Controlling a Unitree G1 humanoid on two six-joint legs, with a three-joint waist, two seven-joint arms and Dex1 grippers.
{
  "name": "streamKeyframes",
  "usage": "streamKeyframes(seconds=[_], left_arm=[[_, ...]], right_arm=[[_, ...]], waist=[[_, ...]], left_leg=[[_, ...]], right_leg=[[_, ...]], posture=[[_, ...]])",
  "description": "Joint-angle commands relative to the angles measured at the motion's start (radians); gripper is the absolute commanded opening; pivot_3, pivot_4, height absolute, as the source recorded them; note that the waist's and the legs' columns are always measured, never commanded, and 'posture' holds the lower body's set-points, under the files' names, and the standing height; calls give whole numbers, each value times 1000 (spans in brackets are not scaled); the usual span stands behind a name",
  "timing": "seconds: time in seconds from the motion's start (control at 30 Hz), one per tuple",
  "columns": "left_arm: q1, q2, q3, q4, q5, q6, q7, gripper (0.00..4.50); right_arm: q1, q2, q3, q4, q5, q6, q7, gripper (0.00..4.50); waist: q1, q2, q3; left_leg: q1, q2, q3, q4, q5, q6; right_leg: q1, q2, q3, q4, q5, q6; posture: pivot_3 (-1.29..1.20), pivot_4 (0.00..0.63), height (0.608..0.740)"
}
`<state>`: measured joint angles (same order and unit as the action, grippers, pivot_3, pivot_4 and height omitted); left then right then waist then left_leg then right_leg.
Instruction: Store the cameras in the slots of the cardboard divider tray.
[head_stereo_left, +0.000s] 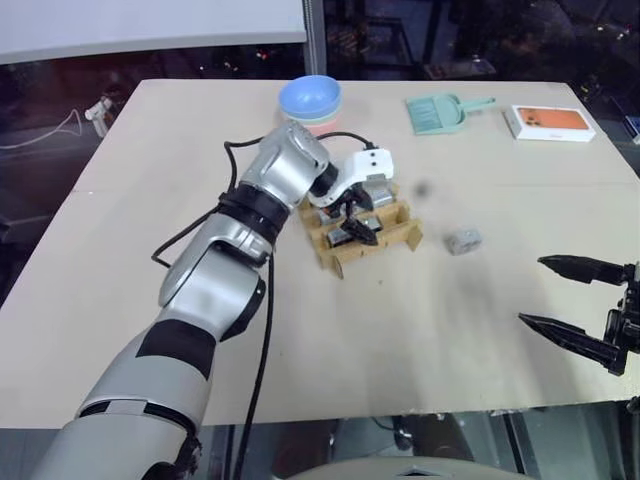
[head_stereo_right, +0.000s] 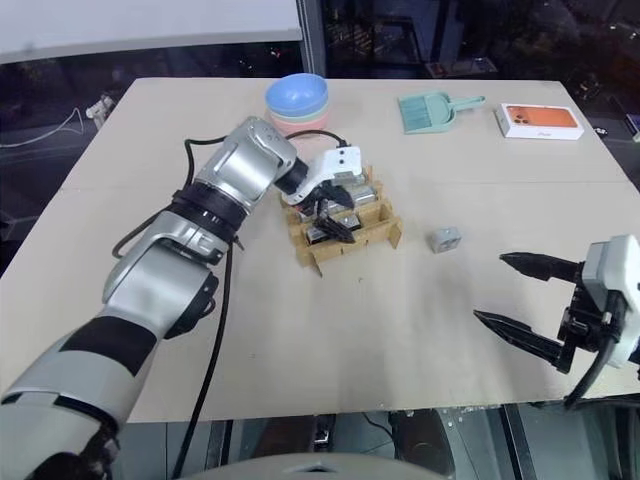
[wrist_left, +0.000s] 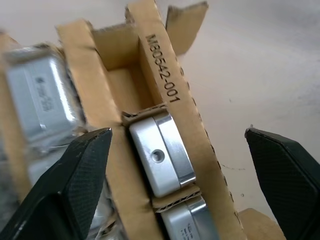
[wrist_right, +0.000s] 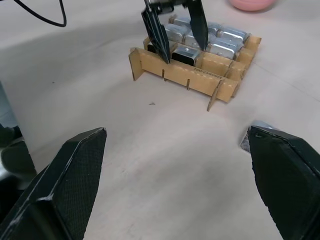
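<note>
The cardboard divider tray (head_stereo_left: 378, 247) lies mid-table with several silver-grey cameras (wrist_right: 220, 37) sitting in its slots. My left gripper (head_stereo_left: 357, 222) hangs open just above the tray, its fingers straddling one front-row camera (wrist_left: 160, 155) that rests in its slot, touching neither finger. An empty slot lies just beyond that camera. One loose camera (head_stereo_left: 463, 241) lies on the table to the right of the tray. Near the table's front right edge, my right gripper (head_stereo_right: 530, 295) stands open and empty, well apart from the loose camera (wrist_right: 248, 136).
A blue bowl (head_stereo_left: 310, 98) stacked on a pink one stands behind the tray. A mint-green dustpan (head_stereo_left: 440, 110) and a white-and-orange box (head_stereo_left: 550, 122) lie at the back right. A black cable (head_stereo_left: 265, 330) trails along my left arm.
</note>
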<state>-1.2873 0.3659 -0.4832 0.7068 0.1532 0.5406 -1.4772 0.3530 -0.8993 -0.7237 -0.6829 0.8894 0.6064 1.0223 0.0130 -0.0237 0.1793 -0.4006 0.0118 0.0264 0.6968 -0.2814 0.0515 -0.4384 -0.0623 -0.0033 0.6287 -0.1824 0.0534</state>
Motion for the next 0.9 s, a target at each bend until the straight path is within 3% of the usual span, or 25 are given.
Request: streamKeyframes(seconds=[0.03, 0.23, 0.33, 0.47, 0.67, 0.9], left_arm=[[-25, 39, 67, -96, -53, 9, -25, 4473], [88, 165, 277, -363, -286, 91, -102, 4473], [205, 251, 379, -493, -377, 86, -110, 4473], [385, 357, 515, -702, -510, 127, -85, 4473], [671, 512, 734, -990, -681, 232, -14, 4473], [988, 493, 965, -1155, -821, 234, 123, 4473]], right_arm=[[-10, 1, -8, -2, 3, -20, 3, 4500], [-58, 26, 86, 43, -73, -71, -25, 4500], [-133, 1, 215, 124, -219, -164, -13, 4500], [-356, -52, 421, 307, -374, -255, 30, 4500], [-727, -63, 704, 713, -596, -452, 212, 4500], [-1116, 33, 902, 1195, -773, -712, 403, 4500]], waist=[[0, 0, 0], [-6, 0, 0], [-19, 1, 0], [-30, 1, 0], [-22, 1, 1], [-28, 3, 2]], left_leg=[[0, 0, 0, 0, 0, 0], [-1, 1, 0, 1, -1, 1], [0, 1, 1, 2, -1, 1], [2, 1, 4, 5, -1, 1], [3, 5, 4, 5, -1, 1], [2, 5, 7, 5, 0, 0]], right_leg=[[0, 0, 0, 0, 0, -1], [-1, 0, 0, -1, 2, -3], [0, 0, 0, 0, 2, -3], [0, 0, 2, 5, 0, -1], [-1, 0, 2, 7, 0, -1], [-1, 0, 2, 4, 2, -4]], posture=[[0, 150, 740], [0, 150, 740], [0, 150, 740], [0, 150, 740], [0, 150, 740], [0, 150, 740]])
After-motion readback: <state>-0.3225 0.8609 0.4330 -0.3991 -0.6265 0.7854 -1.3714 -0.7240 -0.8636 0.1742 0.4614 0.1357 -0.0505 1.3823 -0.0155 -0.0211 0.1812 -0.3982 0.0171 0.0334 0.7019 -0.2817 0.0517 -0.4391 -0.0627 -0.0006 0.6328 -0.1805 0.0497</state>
